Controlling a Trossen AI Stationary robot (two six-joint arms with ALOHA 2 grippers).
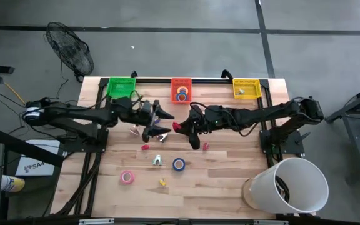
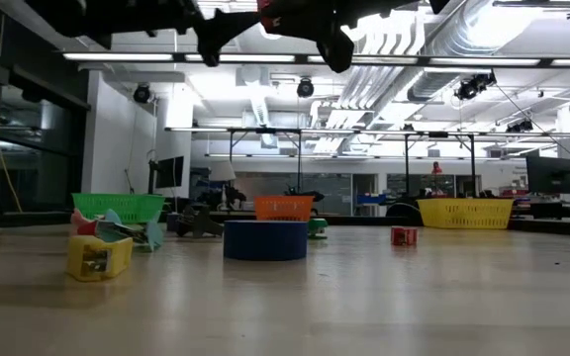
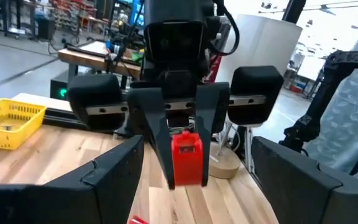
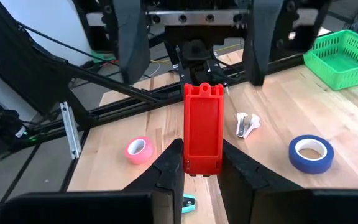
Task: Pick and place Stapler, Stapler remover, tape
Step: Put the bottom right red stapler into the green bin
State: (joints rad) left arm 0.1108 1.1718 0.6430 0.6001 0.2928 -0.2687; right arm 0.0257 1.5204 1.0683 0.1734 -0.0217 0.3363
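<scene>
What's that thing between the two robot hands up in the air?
A red stapler, pinched by the right gripper and facing the open left gripper. Both wrist views show it best.

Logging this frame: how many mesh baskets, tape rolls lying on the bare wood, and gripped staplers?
Plastic mesh baskets: 3 (green basket, orange-red basket, yellow basket)
Ring-shaped tape rolls on bare wood: 2 (pink tape roll, blue tape roll)
Red plastic stapler, clamped in the right gripper: 1
Total: 6
</scene>
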